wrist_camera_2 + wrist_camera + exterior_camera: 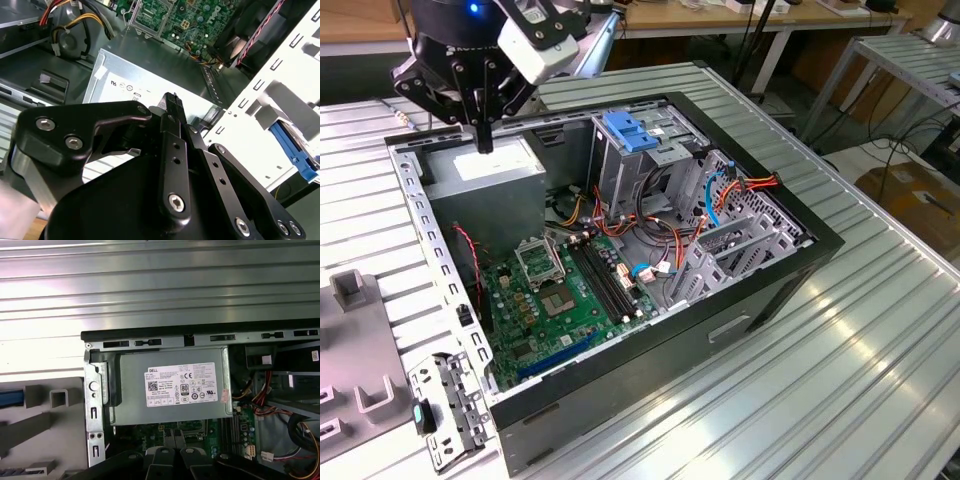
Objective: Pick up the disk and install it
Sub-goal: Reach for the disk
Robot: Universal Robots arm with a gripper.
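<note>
Gripper (483,140) closed and empty above power supply (505,175); disk (293,148), blue frame showing, just outside case side wall (250,115); a good pick likely needs wall clearance and square alignment.

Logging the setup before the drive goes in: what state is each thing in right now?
Computer case: on its side, open, panel off.
Power supply: mounted in the case corner, label up.
Drive cage: upright inside the case, blue clip on top.
Gripper: shut, empty, above the power supply.
</note>
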